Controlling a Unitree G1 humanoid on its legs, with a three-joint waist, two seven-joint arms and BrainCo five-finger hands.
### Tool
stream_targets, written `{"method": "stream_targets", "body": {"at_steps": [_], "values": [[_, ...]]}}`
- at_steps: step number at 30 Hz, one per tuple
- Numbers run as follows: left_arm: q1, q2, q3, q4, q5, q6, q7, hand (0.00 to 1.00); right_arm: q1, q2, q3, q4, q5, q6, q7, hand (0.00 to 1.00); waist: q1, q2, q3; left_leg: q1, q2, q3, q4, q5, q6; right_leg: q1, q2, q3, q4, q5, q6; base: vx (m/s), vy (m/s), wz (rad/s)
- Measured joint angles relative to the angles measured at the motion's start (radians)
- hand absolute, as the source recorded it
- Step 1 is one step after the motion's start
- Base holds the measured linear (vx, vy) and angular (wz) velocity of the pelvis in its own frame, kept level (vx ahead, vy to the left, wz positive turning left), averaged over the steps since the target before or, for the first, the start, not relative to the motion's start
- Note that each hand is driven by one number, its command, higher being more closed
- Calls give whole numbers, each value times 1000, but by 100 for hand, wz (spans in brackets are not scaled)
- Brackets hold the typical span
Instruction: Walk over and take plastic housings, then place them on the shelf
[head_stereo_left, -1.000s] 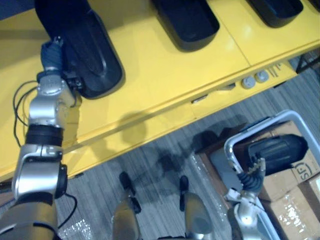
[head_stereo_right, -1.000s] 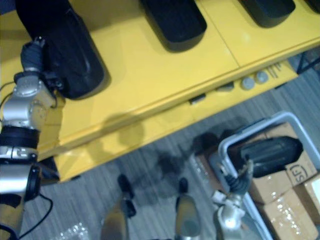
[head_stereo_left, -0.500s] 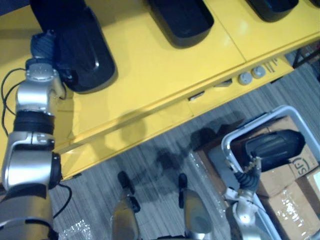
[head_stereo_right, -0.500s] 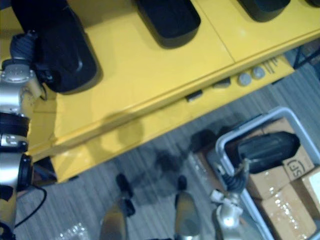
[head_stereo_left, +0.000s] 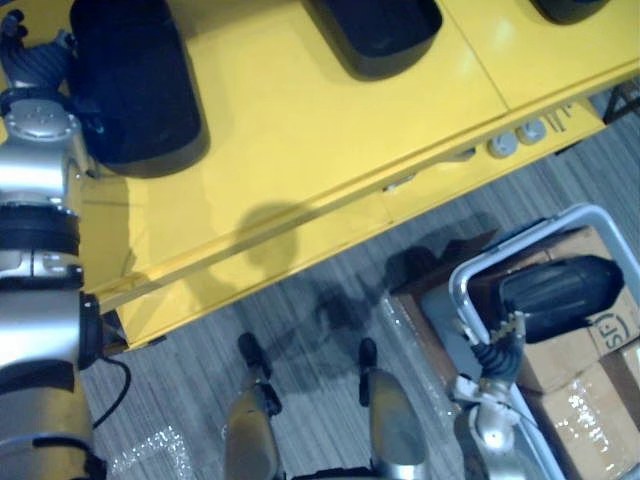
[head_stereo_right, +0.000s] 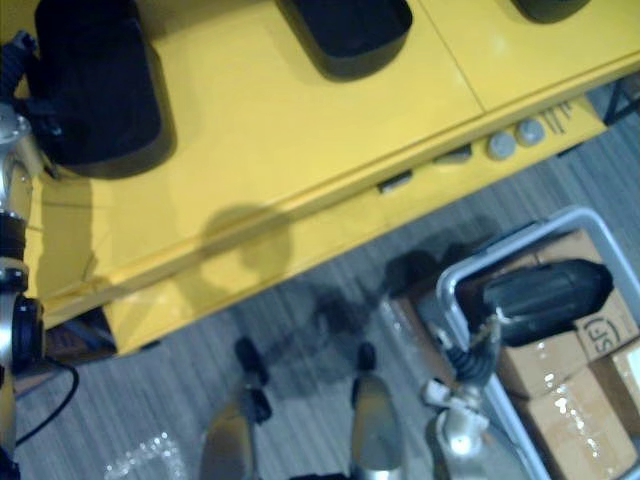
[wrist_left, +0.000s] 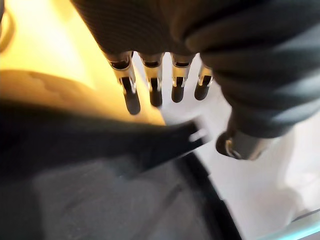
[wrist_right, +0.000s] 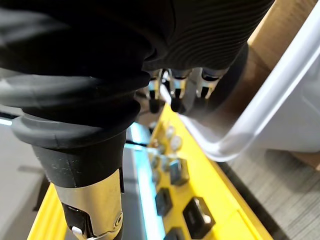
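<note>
Item: one black plastic housing (head_stereo_left: 130, 85) lies flat on the yellow shelf (head_stereo_left: 300, 150), at its left end. The left hand (head_stereo_left: 30, 62) sits against its outer edge. The fingers (wrist_left: 131, 97) are straight and released, spread just above the shell's rim and grasping nothing.

A second housing (head_stereo_left: 560, 295) lies in a white-framed bin (head_stereo_left: 465, 285) on top of cardboard boxes (head_stereo_left: 575, 360). The right hand (head_stereo_left: 498, 350) is just beside its near end, with the fingers loose and gripping nothing.

Handling, as judged: a rigid moulded shell, probably light for its bulk, with a smooth and likely slippery skin. The best hold is across the narrow width or by hooking the rim. A pinch on the domed back is unlikely to hold.

Surface: the shelf top is glossy and flat. More housings (head_stereo_left: 385, 30) lie farther along it, well apart, with bare yellow between them.

Room: grey striped carpet floor (head_stereo_left: 300, 330), with the bin standing close to the shelf front.
</note>
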Motion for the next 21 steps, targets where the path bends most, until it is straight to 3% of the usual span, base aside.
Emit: {"method": "stream_targets", "body": {"at_steps": [5,11,17,21], "values": [[0,0,0,-2,-6,-10,47,0,11,-4,0,0,0,-1,0,0,0,1,0,0,0,0,0,0,0,0,0,0,0,0,0,0,0,0],[-1,0,0,-31,-12,-71,171,0,30,-4,9,0,-1,-18,-2,0,0,3,2,2,-1,0,0,0,0,2,0,0,0,0,0,0,0,0],[-8,9,0,-106,-1,-203,291,0,68,-3,53,-10,-13,-56,-9,0,-2,17,5,82,-10,-12,-38,5,-6,84,-3,-19,-19,-9,-1,18,-8,6],[-9,88,-8,-195,37,-278,309,0,50,-3,52,-21,-51,-83,-55,0,-3,37,-8,140,-18,-20,-112,36,-13,126,3,-31,-38,-14,-1,42,-22,7]]}}
